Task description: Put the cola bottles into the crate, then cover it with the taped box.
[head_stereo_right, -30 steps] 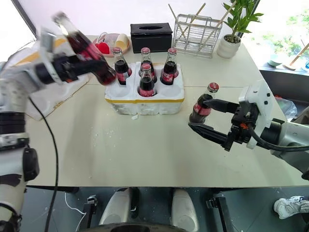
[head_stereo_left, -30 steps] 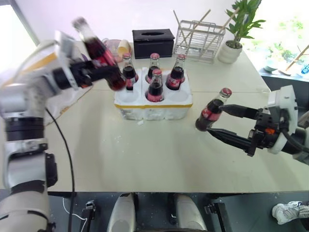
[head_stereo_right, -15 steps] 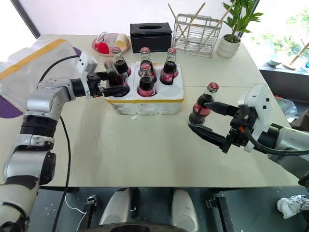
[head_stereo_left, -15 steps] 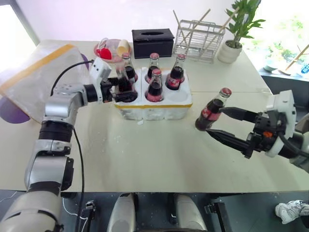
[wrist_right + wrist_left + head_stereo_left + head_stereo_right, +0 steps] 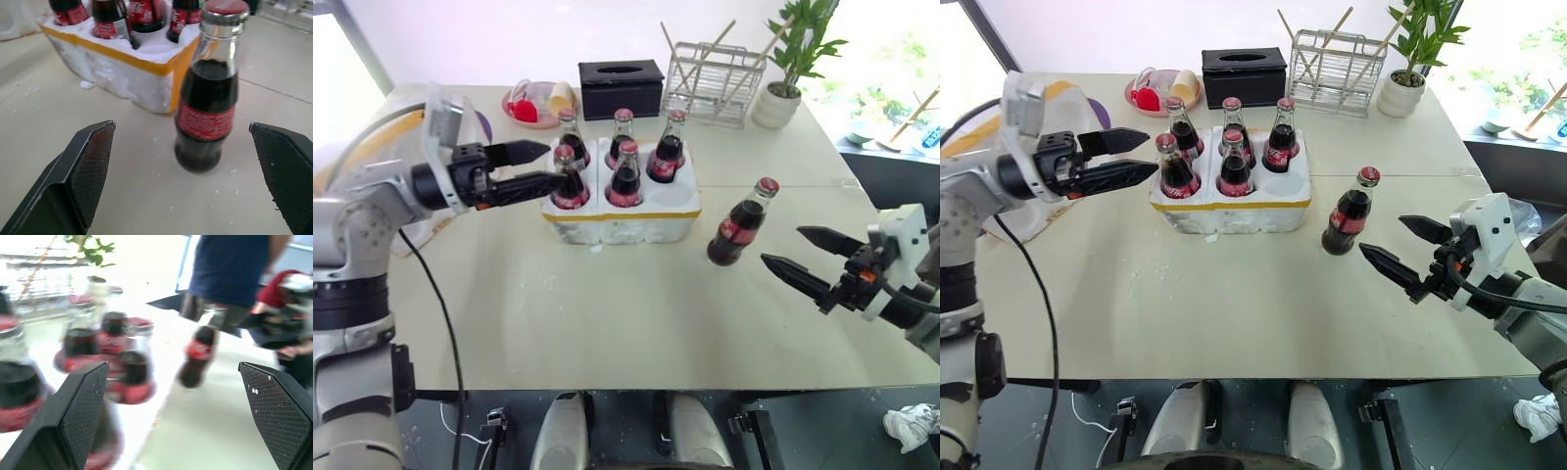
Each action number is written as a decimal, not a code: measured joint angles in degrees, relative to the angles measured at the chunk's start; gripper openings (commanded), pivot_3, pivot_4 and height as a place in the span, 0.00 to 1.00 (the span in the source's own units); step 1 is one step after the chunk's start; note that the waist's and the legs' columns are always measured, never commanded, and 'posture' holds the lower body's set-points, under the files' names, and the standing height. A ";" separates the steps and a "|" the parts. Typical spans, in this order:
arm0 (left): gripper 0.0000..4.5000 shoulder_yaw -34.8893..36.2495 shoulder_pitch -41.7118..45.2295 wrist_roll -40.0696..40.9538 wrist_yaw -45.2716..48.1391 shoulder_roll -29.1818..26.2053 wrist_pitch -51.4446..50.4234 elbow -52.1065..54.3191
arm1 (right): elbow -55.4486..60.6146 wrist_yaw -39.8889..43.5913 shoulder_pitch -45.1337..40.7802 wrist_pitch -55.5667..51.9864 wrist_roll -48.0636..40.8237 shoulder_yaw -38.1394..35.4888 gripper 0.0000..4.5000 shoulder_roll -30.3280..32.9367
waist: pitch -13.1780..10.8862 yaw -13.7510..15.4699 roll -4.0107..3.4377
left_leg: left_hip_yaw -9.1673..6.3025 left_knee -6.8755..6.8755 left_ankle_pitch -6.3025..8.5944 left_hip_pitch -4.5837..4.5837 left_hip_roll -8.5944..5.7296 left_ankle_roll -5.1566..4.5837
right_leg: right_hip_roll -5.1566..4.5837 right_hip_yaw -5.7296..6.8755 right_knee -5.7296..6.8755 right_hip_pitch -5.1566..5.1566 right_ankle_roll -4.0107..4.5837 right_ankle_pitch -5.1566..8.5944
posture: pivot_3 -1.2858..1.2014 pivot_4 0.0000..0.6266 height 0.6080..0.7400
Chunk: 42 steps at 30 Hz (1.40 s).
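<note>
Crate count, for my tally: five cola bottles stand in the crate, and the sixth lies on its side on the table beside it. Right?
Not quite. The sixth cola bottle stands upright on the table, not on its side, as the right eye view shows. The rest holds: five cola bottles are in the crate, and this one is beside it.

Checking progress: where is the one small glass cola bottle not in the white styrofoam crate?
The loose glass cola bottle stands upright on the table, right of the white styrofoam crate, ahead of the open right gripper.
</note>
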State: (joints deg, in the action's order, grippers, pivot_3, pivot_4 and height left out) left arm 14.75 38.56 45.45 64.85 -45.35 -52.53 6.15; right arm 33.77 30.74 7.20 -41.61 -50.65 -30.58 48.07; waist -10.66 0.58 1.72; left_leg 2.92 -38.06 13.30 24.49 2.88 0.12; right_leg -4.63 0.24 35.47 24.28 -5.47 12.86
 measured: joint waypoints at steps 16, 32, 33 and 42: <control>0.98 -7.89 -11.64 1.00 -4.79 -0.65 0.96 16.03 | -14.16 -0.75 -13.00 3.45 9.32 13.85 1.00 -10.56 | 0.01 0.05 -0.12 | 0.07 0.02 -0.01 -0.01 -0.01 0.02 | 0.02 -0.05 0.01 0.04 0.01 0.00 | 0.52 0.24 1.00; 1.00 -9.75 -10.08 -0.96 -7.68 1.12 3.28 13.21 | -23.01 1.87 -20.78 6.15 13.67 17.09 0.58 -15.12 | -0.06 -0.01 -0.22 | 0.07 0.09 -0.01 0.00 -0.01 0.02 | 0.05 -0.05 0.02 0.08 0.00 0.00 | 0.52 0.24 1.00; 1.00 -9.74 -10.08 -1.09 -7.85 1.12 3.42 13.01 | -21.68 2.32 -20.80 4.67 12.76 17.07 0.58 -14.55 | -0.13 -0.05 -0.33 | 0.07 0.10 -0.01 0.01 -0.01 0.02 | 0.05 -0.05 0.02 0.11 0.00 0.00 | 0.52 0.24 1.00; 1.00 -7.64 -11.10 -1.03 -10.17 0.84 4.14 12.85 | -15.65 2.22 -39.03 -3.77 2.32 14.66 0.58 -9.86 | -0.32 -1.01 -0.64 | 0.09 0.15 -0.01 0.02 0.02 0.02 | 0.09 -0.09 0.10 0.21 -0.01 -0.01 | 0.52 0.24 1.00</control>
State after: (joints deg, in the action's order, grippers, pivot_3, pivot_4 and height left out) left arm 7.12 27.46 44.42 54.68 -44.51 -48.39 19.01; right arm 18.11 32.95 -31.84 -45.38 -48.33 -15.92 38.21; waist -10.98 -0.43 1.08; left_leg 3.02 -37.91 13.29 24.50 2.90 0.14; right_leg -4.54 0.15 35.57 24.49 -5.47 12.86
